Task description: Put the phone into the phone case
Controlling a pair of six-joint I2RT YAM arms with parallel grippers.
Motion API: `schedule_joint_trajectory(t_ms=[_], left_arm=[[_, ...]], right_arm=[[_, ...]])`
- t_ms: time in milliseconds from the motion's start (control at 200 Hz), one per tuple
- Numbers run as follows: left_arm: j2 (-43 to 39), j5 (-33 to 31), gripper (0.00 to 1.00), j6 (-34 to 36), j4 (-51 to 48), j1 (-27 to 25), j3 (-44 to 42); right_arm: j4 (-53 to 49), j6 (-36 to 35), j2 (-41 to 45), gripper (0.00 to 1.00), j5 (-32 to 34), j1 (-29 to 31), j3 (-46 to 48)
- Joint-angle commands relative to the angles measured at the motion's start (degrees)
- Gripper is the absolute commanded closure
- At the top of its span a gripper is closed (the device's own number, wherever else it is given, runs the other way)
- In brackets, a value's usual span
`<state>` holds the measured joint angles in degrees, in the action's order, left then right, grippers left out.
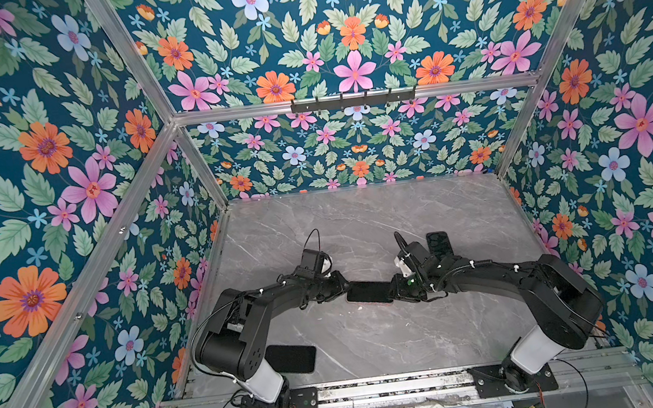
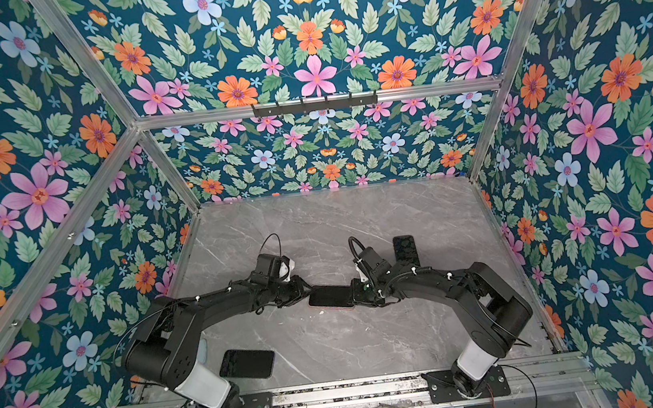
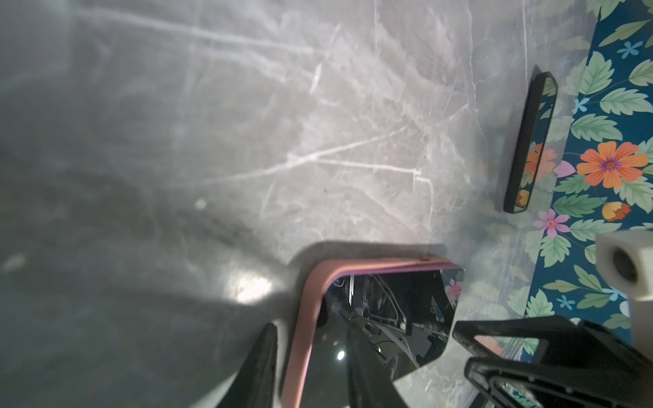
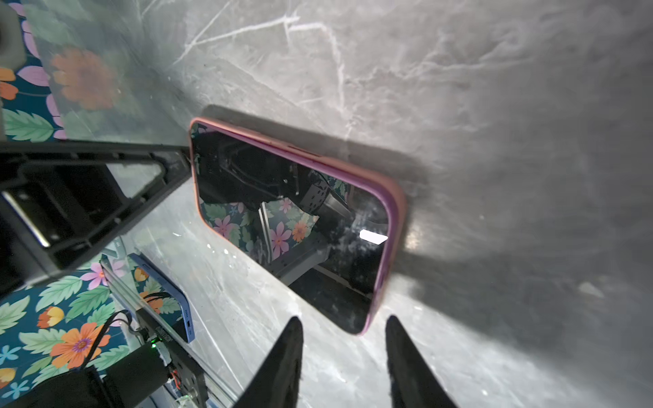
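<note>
In both top views the phone (image 1: 369, 292) (image 2: 331, 296) lies screen up in the middle of the table, and a pink phone case (image 3: 305, 311) (image 4: 394, 226) rims its edges. My left gripper (image 1: 346, 288) (image 3: 311, 328) is open at the phone's left end. It straddles the pink rim, with one finger on the table side and the other over the screen (image 3: 388, 300). My right gripper (image 1: 395, 289) (image 4: 343, 319) is open at the right end. A corner of the cased phone (image 4: 289, 219) lies just ahead of its tips, and nothing is held between them.
A second dark phone (image 1: 439, 244) (image 3: 530, 141) lies just beyond my right gripper. A third one (image 1: 292, 358) lies by the left arm's base; in the right wrist view it shows a blue case (image 4: 166, 300). The marble table (image 1: 360, 218) is walled on three sides.
</note>
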<state>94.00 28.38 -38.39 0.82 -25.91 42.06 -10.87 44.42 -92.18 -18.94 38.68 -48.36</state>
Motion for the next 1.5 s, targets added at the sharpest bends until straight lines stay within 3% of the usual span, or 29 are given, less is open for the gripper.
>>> schedule_joint_trajectory(t_ms=[0, 85, 390, 570, 685, 815, 1025, 1215, 1494], left_arm=[[1.5, -0.2, 0.63, 1.7, -0.5, 0.1, 1.2], [2.5, 0.4, 0.64, 1.6, 0.1, 0.0, 1.7], [2.7, 0.8, 0.82, 1.0, 0.9, 0.0, -0.2], [2.6, 0.5, 0.84, 1.2, 1.0, 0.0, -0.8], [1.0, -0.7, 0.78, 2.9, -2.9, 0.0, 0.0], [-4.6, -2.7, 0.57, 4.0, -7.6, 0.0, -1.0], [-11.3, 0.9, 0.41, -2.7, -2.8, -3.2, -7.9], [-12.2, 1.6, 0.39, -6.1, 0.9, -6.5, -10.3], [-6.7, 3.2, 0.46, -6.0, 4.7, -6.8, -9.6]], right_arm=[[-2.0, -1.4, 0.5, 0.57, 1.7, 0.0, -0.6], [-2.4, -1.6, 0.6, 0.56, 2.0, 0.1, -0.8], [-1.8, -1.6, 0.3, 0.55, 1.5, 0.0, -1.3], [-2.1, -1.6, 0.6, 0.55, 1.1, 0.1, -1.3], [-5.9, -4.3, 2.3, 0.53, 4.1, -0.2, -2.3], [-6.3, -10.5, 2.2, 0.43, 3.0, -2.4, -3.7], [-5.7, -19.1, -5.2, 0.35, 0.3, -4.5, -10.5], [-5.0, -21.0, -9.6, 0.34, -3.7, -5.3, -13.2], [-2.7, -20.0, -11.5, 0.42, -7.9, -5.3, -11.5]])
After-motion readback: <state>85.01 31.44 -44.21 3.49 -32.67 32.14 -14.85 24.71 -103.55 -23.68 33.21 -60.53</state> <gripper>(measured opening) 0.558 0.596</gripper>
